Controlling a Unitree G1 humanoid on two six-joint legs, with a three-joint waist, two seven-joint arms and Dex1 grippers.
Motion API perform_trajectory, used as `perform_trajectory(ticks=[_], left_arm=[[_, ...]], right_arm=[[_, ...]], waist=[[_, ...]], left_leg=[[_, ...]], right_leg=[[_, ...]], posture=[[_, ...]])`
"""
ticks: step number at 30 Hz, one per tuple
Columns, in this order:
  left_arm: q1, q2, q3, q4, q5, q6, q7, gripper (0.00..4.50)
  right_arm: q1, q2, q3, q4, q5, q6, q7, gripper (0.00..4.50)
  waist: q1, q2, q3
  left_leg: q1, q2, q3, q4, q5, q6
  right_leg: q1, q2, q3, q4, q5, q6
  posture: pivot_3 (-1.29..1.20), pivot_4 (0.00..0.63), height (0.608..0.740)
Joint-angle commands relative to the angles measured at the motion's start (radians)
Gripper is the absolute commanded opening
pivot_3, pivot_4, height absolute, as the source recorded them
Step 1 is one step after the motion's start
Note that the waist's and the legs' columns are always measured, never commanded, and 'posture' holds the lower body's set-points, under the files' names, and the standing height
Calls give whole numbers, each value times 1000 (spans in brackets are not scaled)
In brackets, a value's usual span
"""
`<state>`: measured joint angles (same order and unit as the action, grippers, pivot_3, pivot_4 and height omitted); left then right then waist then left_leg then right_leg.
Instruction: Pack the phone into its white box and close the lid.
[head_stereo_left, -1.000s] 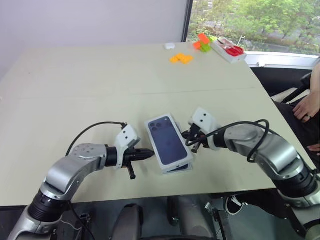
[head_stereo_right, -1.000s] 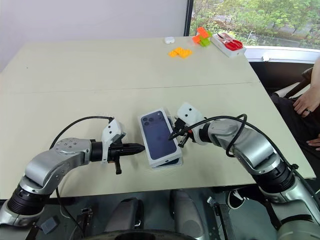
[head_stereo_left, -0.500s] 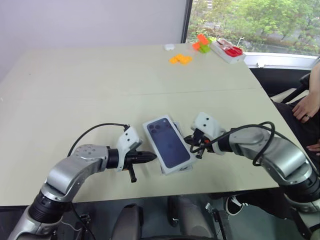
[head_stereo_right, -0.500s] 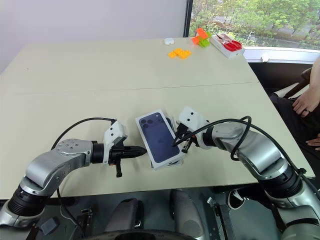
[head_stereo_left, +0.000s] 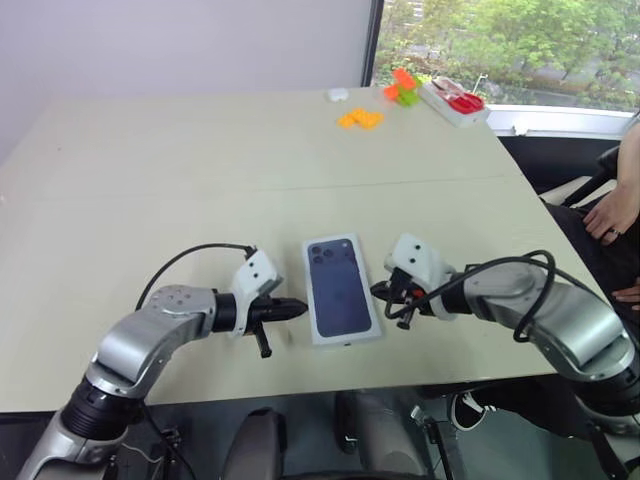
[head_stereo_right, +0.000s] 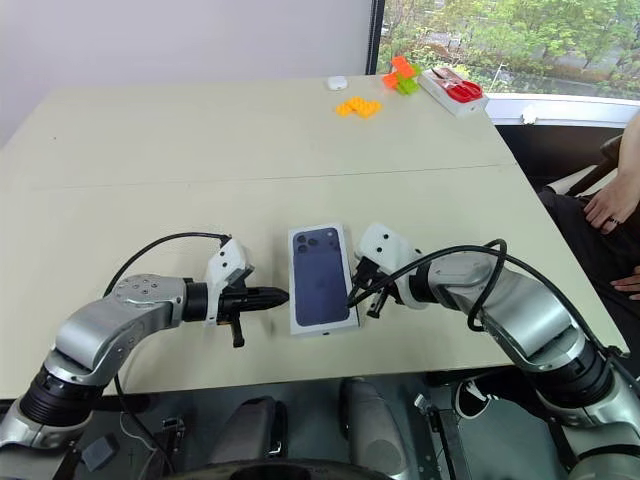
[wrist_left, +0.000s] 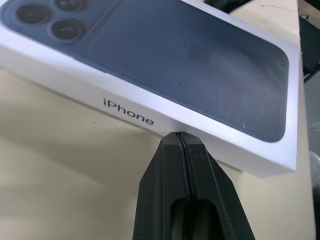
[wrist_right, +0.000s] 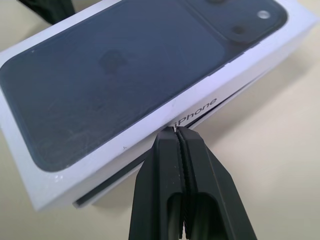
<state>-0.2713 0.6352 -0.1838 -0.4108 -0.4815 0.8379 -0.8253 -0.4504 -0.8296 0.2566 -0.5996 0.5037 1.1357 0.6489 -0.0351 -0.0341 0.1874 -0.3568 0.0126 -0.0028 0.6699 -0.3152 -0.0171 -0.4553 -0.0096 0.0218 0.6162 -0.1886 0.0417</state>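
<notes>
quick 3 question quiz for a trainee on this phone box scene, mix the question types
1. True or false: the lid sits on the box with its phone picture facing up.
2. Both claws, left claw and right claw, are: A) wide open B) shut C) holding blocks
3. Fill in: the claws stand on ______ long sides of the lid.

Key: 1 true. 2 B. 3 opposite.
</notes>
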Motion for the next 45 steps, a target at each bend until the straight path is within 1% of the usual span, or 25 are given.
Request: perform_trajectory(ticks=[1, 13, 30, 45], left_arm=[[-30, -26, -12, -31, -9, -40, -10, 0], [-27, -23, -12, -46, -10, -30, -37, 0], [-14, -16, -14, -55, -6, -30, -44, 0], [-2, 3, -24, -60, 11, -34, -57, 0]], right_arm=[[2, 10, 9, -85, 42, -9, 43, 76], [4, 25, 14, -56, 7, 0, 20, 76], [32, 14, 22, -60, -18, -12, 29, 76], [23, 10, 28, -53, -41, -25, 50, 76]], waist=[[0, 0, 0], [-2, 0, 0], [-1, 0, 0], [-1, 0, 0]], left_leg=[[0, 0, 0, 0, 0, 0], [0, 0, 0, 0, 0, 0], [0, 0, 0, 0, 0, 0], [0, 0, 0, 0, 0, 0]], right_leg=[[0, 0, 0, 0, 0, 0], [0, 0, 0, 0, 0, 0], [0, 0, 0, 0, 0, 0], [0, 0, 0, 0, 0, 0]], posture=[[0, 150, 734], [0, 150, 734], [0, 150, 734], [0, 150, 734]])
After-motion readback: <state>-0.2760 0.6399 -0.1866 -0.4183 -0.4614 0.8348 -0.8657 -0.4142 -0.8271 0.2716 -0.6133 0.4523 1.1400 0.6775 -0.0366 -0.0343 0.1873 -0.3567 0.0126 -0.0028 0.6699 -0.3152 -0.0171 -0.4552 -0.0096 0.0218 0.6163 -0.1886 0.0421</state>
